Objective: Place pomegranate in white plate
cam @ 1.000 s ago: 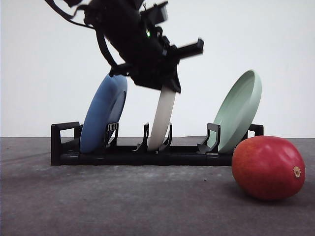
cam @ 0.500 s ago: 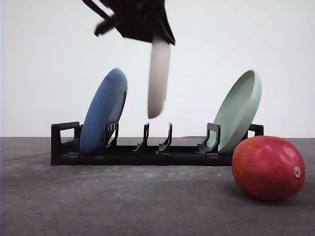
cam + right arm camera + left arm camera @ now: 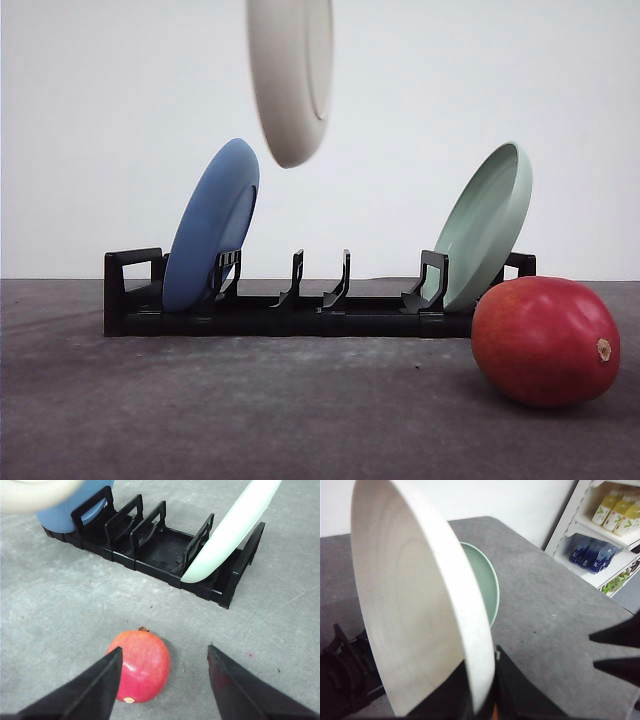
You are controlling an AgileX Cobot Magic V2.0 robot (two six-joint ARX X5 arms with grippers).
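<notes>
Upper centre, front view: matte cream round white plate (image 3: 291,75) hangs edge-on above black slotted rack (image 3: 300,300), clear of its middle slots. Glossy red pomegranate (image 3: 545,340) lower right on table.
L wrist view: left gripper (image 3: 481,700) clamps plate rim, prob. to carry it flat-down.
R wrist view: right gripper (image 3: 165,680) jaws apart, empty, above fruit.

White plate (image 3: 290,75): matte cream, unpatterned, gripped at its rim between the black fingers of the left pincer (image 3: 481,706). Pomegranate (image 3: 141,665): glossy red with a paler orange blush and a tan stem scar, lying just ahead of the black right pincer (image 3: 162,680) and slightly toward one finger. Beyond it, rack (image 3: 150,545): black. Blue plate (image 3: 210,228): plain mid-blue. Green plate (image 3: 485,225): pale green, plain. Desk (image 3: 250,410): dark grey, faintly speckled. Wall (image 3: 120,120): off-white.
</notes>
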